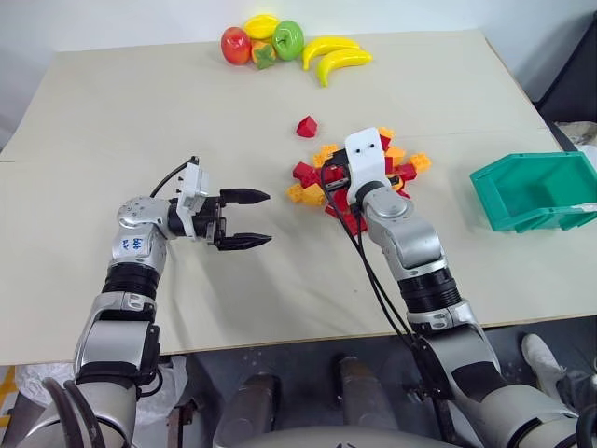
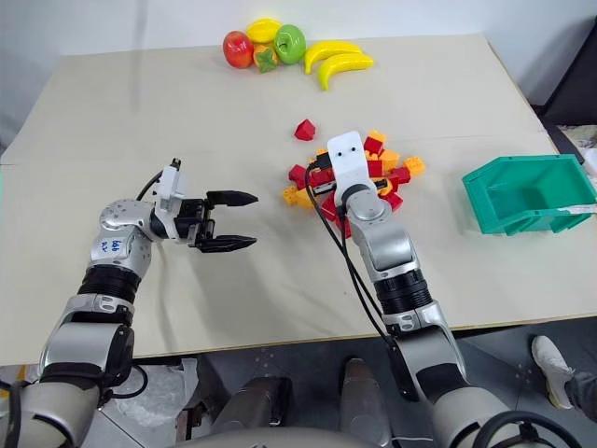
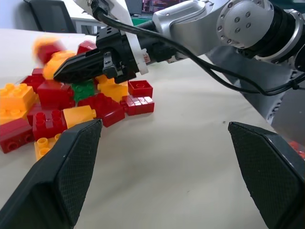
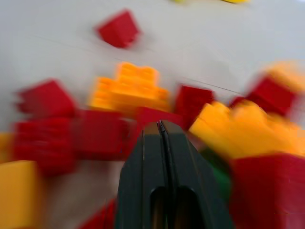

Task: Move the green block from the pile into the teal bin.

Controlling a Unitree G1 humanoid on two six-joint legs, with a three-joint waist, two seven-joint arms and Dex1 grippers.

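Note:
The pile (image 1: 401, 168) of red and orange-yellow bricks lies right of the table's middle. The green block (image 3: 83, 90) sits in the pile among red and orange bricks, and a sliver of the green block (image 4: 218, 175) is beside my right fingers. My right gripper (image 3: 64, 72) is shut with nothing between its fingers, its tips pushed in among the bricks just above the green block. My left gripper (image 1: 252, 218) stands open and empty to the left of the pile, pointing toward it. The teal bin (image 1: 536, 191) stands at the table's right edge.
One loose red brick (image 1: 306, 126) lies just behind the pile. Toy fruit (image 1: 280, 42), including two bananas (image 1: 336, 58), sits at the table's far edge. The table's front edge runs close under both arms.

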